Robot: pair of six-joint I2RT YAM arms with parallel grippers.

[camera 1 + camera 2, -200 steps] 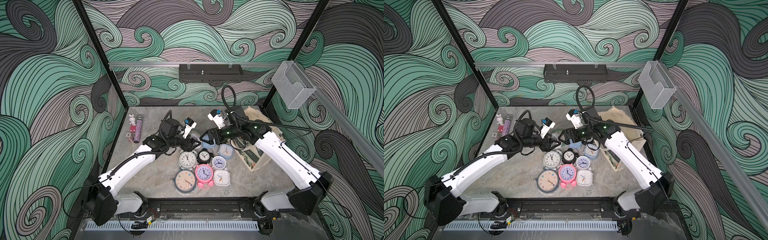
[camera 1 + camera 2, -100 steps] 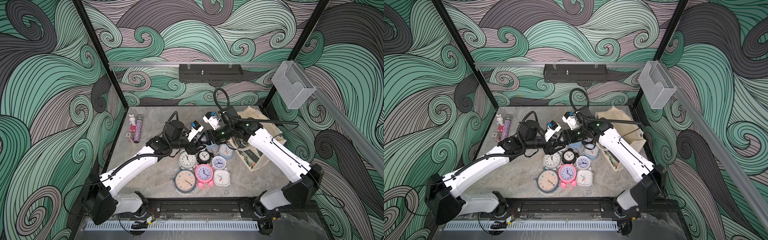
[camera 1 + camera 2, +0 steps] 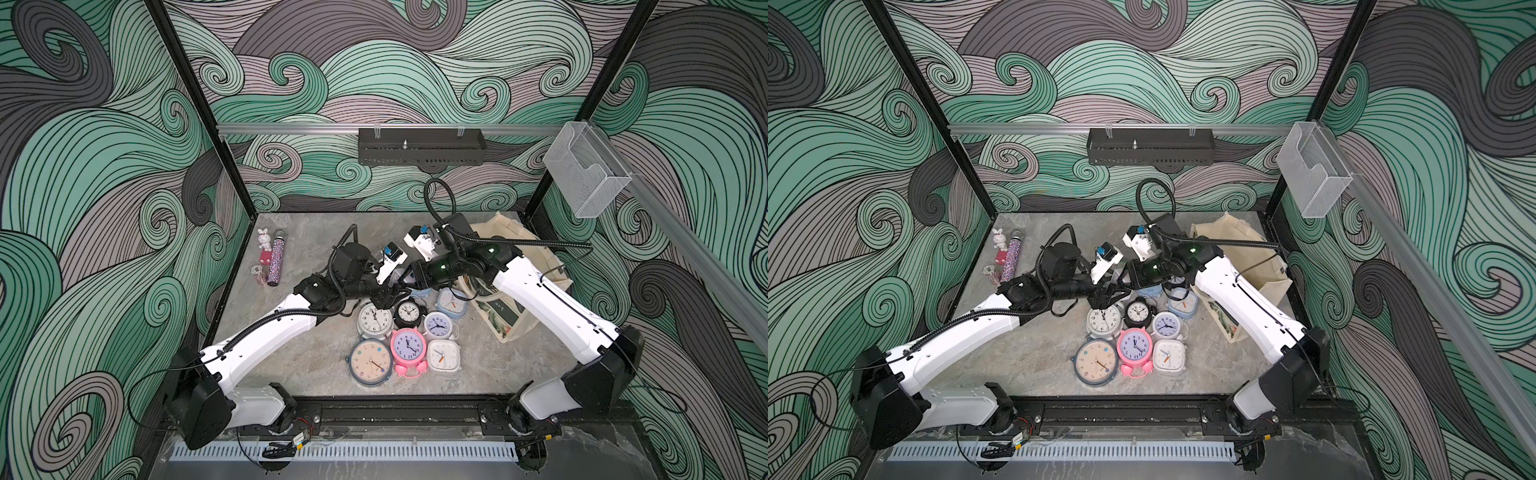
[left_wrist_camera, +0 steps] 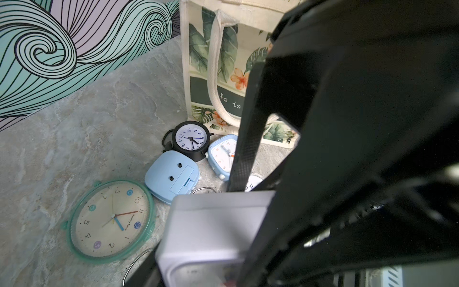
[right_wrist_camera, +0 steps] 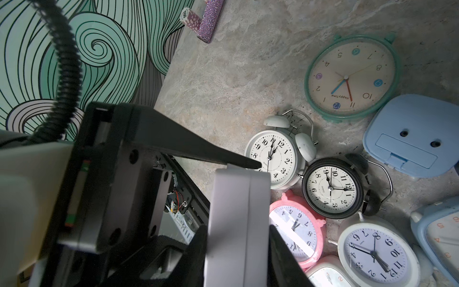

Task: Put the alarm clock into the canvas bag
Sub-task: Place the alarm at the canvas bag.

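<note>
White alarm clock (image 5: 238,223), aloft near canvas bag (image 4: 198,82), clamped by part-open left fingers (image 4: 244,149) and right fingers (image 5: 282,256) together; premature left release risks dropping it.

Clocks (image 3: 408,344) clustered centrally, canvas bag (image 3: 505,316) just right of them

The left gripper (image 3: 1104,296) and right gripper (image 3: 1124,286) are tip to tip above the far edge of a cluster of clocks (image 3: 1134,345) lying on the grey table (image 3: 1034,353); a white alarm clock is held between them. The canvas bag (image 3: 1241,249) stands behind the right arm (image 3: 1246,299), partly hidden by it. A glittery tube (image 3: 1011,262) lies near the left wall.
</note>
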